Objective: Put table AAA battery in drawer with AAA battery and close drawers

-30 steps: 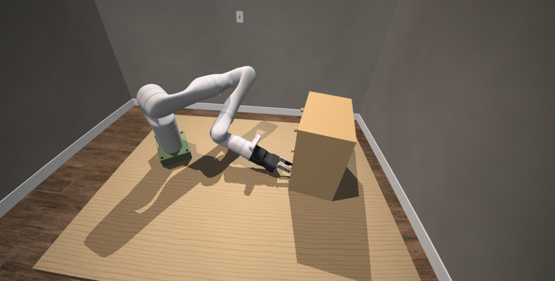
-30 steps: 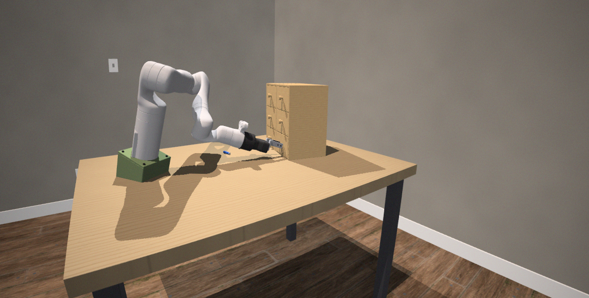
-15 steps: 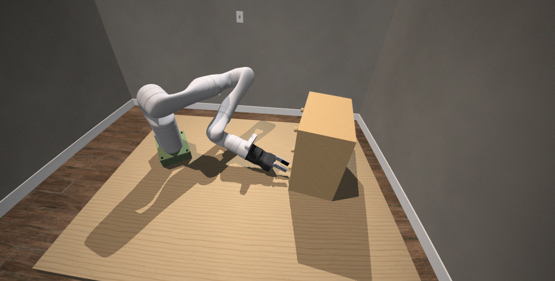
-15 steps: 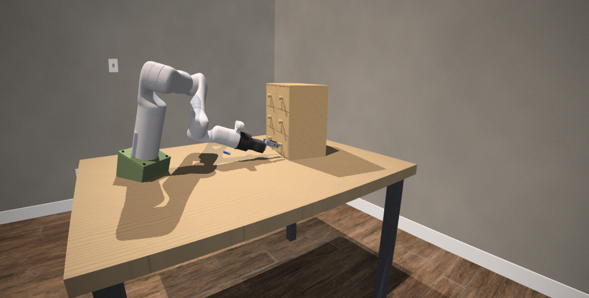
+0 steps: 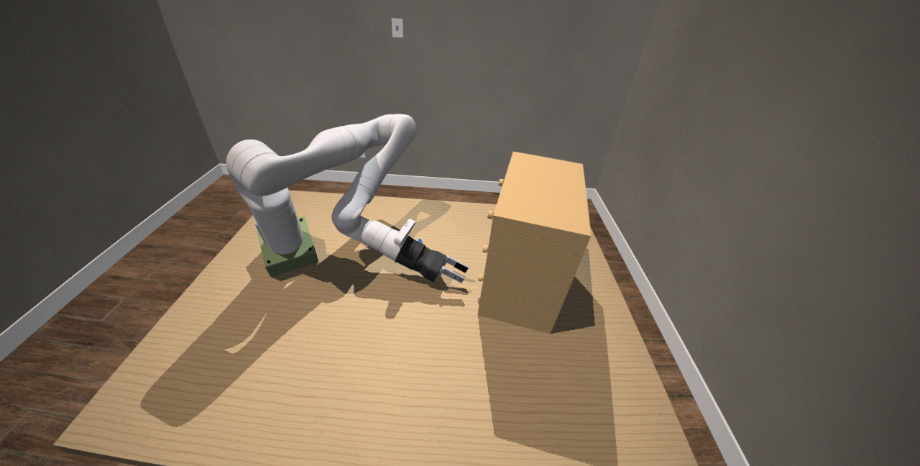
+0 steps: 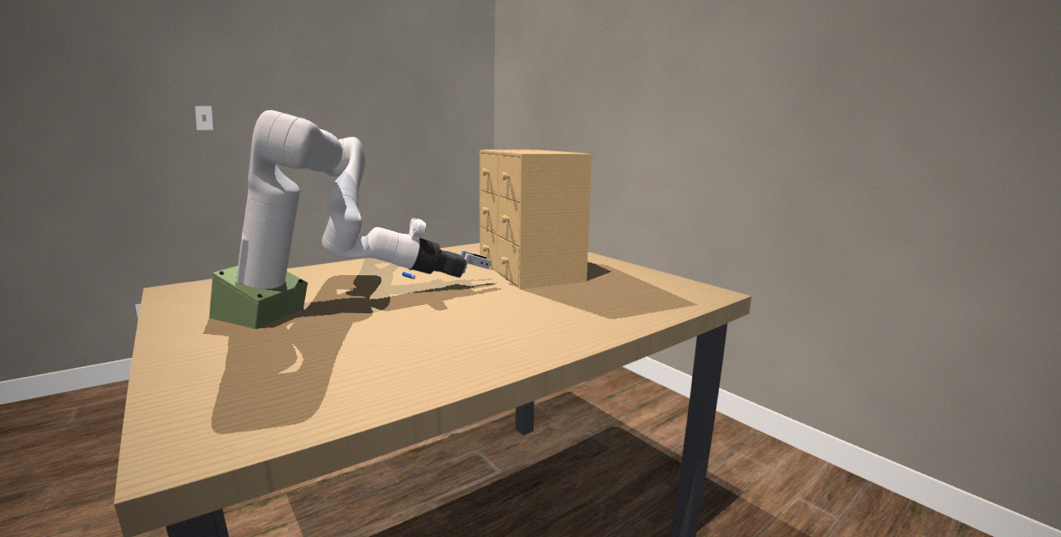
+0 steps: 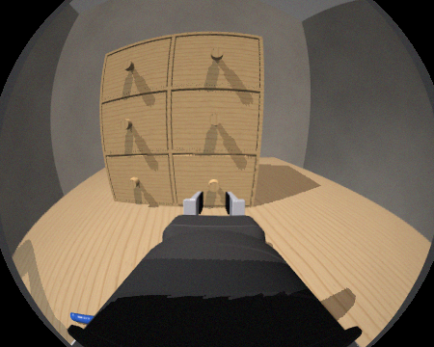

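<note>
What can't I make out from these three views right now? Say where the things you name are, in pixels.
- Drawer contents: the drawers of the chest point(image 5: 537, 257) point(image 6: 554, 218) point(image 7: 198, 120) look pushed in, and their fronts hide which one holds the other battery.
- Battery on the table point(image 5: 422, 241) point(image 6: 409, 272) point(image 7: 82, 318): mostly behind the gripper point(image 5: 466, 273) point(image 6: 489, 261) point(image 7: 214, 203) in the top view, cut off by the gripper body in the wrist view, too small for its markings in the exterior view.
- Back of the chest: turned away in every view.
</note>
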